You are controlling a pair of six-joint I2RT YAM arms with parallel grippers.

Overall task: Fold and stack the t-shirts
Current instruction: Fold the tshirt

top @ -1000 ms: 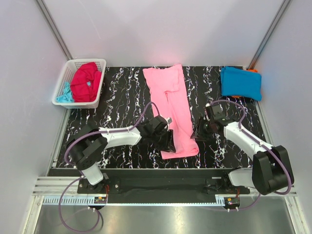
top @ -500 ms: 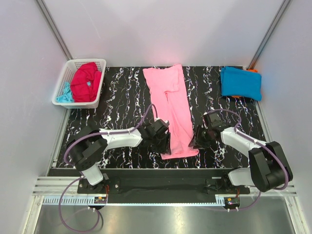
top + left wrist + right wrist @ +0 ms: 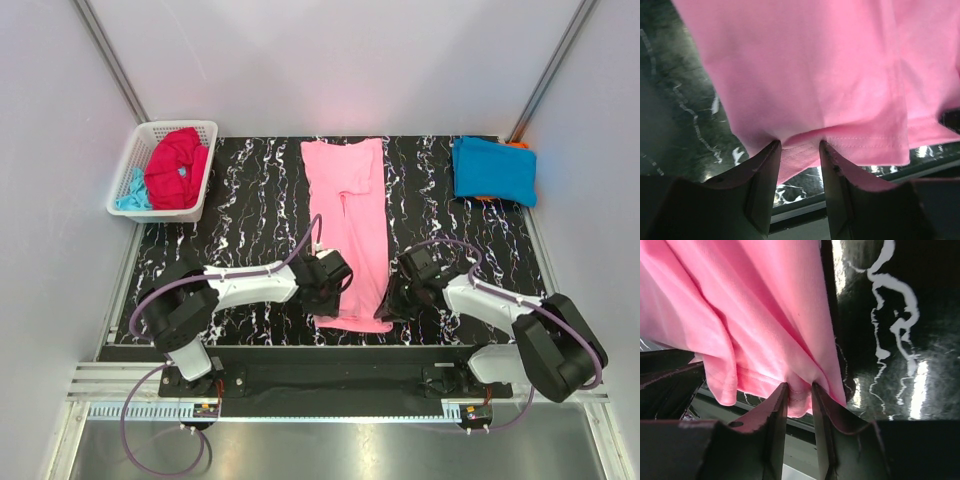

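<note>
Spread shirt (image 3: 350, 215) lies on table (image 3: 250, 200) btwn L claw (image 3: 327, 300) & R claw (image 3: 393, 300), one near hem corner in each claw's jaws; rest runs fwd, away from both. Folded shirt stack (image 3: 493, 170) far fwd-right of R claw. Basket (image 3: 127, 180) w/ bunched shirts (image 3: 177, 168) inside, far fwd-left of L claw.

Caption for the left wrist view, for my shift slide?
Left gripper stands open at the hem of the pink t-shirt above the black marbled table.

Bright even light; glare on table (image 3: 917, 385)
</note>
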